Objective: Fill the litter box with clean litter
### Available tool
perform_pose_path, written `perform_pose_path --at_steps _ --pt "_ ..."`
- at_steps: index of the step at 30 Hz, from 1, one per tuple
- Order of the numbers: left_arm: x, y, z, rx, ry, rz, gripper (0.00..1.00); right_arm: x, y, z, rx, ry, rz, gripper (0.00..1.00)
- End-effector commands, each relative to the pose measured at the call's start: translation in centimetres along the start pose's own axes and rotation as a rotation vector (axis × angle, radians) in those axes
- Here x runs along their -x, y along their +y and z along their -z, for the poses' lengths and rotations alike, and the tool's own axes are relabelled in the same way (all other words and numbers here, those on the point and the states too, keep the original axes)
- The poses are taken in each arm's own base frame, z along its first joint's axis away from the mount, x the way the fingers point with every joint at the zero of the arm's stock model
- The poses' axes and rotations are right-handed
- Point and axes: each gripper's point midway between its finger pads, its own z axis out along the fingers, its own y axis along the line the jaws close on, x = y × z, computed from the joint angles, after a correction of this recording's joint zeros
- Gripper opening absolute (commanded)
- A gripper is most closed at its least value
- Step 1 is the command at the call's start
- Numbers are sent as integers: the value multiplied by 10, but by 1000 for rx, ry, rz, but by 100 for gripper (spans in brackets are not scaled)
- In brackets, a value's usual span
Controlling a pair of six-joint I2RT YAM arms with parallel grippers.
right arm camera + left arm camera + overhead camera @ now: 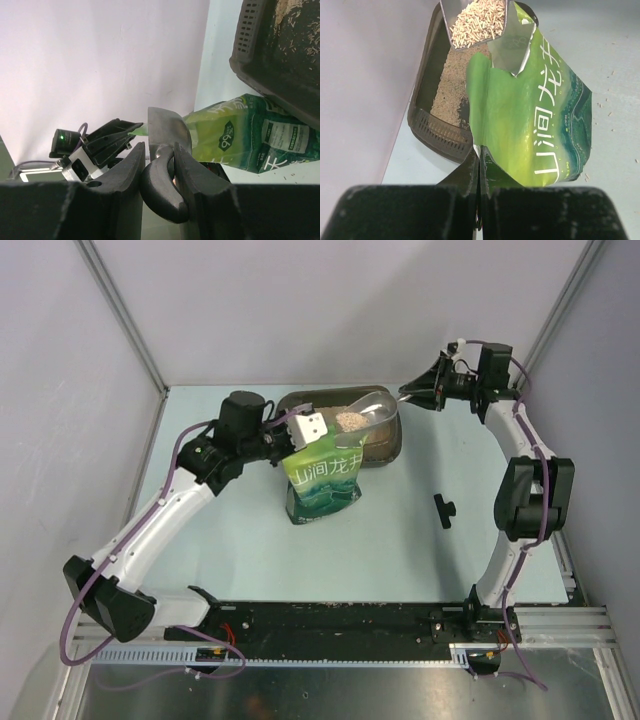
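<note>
The dark litter box (385, 445) lies at the back of the table, with beige clean litter (451, 87) covering part of its floor. A green bag (322, 482) leans against its near side, open at the top. My left gripper (480, 156) is shut on the bag's edge. My right gripper (159, 148) is shut on the dark handle (164, 187) of a silver scoop (368, 410). The scoop is held above the box and the bag's mouth. A heap of beige pellets (476, 22) lies in it.
A small black object (443, 510) lies on the table to the right of the bag. White walls close in the back and left side, close behind the litter box (280, 55). A few stray granules lie on the table beside the bag (535, 115).
</note>
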Motion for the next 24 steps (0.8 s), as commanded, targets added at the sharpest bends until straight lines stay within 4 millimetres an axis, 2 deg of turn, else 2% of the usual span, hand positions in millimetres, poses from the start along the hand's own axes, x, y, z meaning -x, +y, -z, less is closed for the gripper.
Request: perform_pose_path --at_steps 1,6,7,9,14,16,20,24 --pt "9 33 23 165 -22 -64 0 20 9 -2 63 10 11 0" --pt "-6 30 22 163 35 -73 0 51 -5 -7 68 -21 0 0" --pt "-9 31 23 169 47 -79 0 60 -19 -10 62 -28 -16 0" --pt "-18 27 25 163 78 -85 0 77 -19 -12 61 -60 25 0" --pt "-34 17 38 163 132 -87 0 115 -59 -30 12 -128 67 0" --pt "-40 11 43 158 146 -92 0 119 -68 -35 1 -131 105 0" --pt "-42 15 54 192 163 -94 0 132 -92 -44 -79 -186 146 0" --pt "-47 15 63 212 172 -106 0 144 -93 -50 -141 -251 230 0"
